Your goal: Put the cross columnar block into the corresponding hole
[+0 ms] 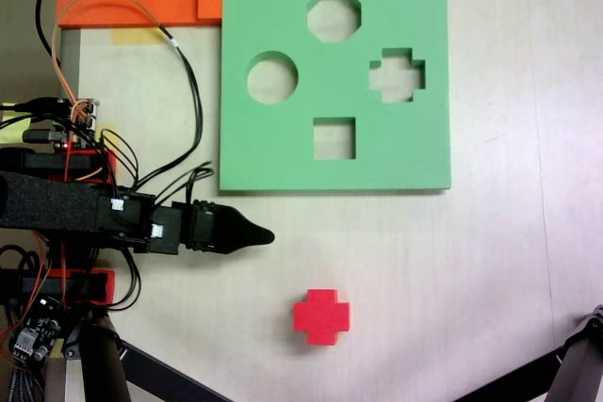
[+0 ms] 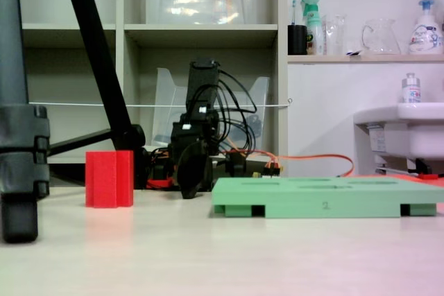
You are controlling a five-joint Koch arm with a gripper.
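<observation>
Jaws (image 1: pixel 268 234) look pressed together, holding nothing. Cross columnar block (image 1: pixel 320 316) stands upright, below-right of the tip in the top-down fixed view, near, not touching.

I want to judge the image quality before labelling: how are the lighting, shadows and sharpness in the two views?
In a fixed view from above, the light is even and soft, and the red cross block casts only a faint shadow. In the low fixed view, the green board is fairly sharp, the shelves behind are softer, and the tabletop shows a pale sheen.
</observation>
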